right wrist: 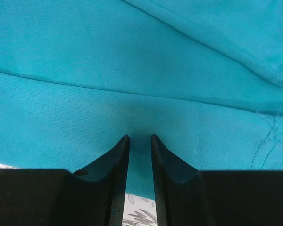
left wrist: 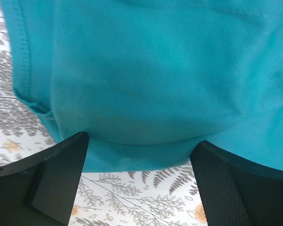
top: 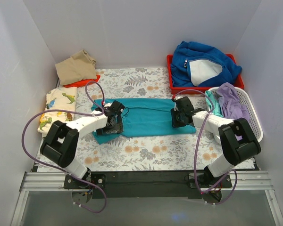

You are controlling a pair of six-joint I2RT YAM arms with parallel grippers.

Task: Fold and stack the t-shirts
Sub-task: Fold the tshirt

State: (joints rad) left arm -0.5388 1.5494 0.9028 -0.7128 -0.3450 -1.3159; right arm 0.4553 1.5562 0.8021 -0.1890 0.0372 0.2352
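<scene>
The teal t-shirt (top: pixel 147 118) lies flat in the middle of the table as a wide band, partly folded. My left gripper (top: pixel 114 121) is at its left end, low over the cloth. In the left wrist view the left gripper (left wrist: pixel 142 141) is wide open, with the teal shirt's (left wrist: pixel 155 70) near edge lying between the jaws and nothing gripped. My right gripper (top: pixel 178 117) is at the shirt's right end. In the right wrist view the right gripper (right wrist: pixel 140 137) has its jaws almost together, gripping nothing, over the teal cloth (right wrist: pixel 132 56).
A tan shirt (top: pixel 76 67) lies on an orange one (top: pixel 85 81) at the back left. A dinosaur-print shirt (top: pixel 56 110) is at the left edge. A red tray (top: pixel 171 75) holds the blue fleece (top: pixel 203 61). A white basket (top: pixel 251 109) holds lavender (top: pixel 231 101) and mint (top: pixel 212 102) shirts.
</scene>
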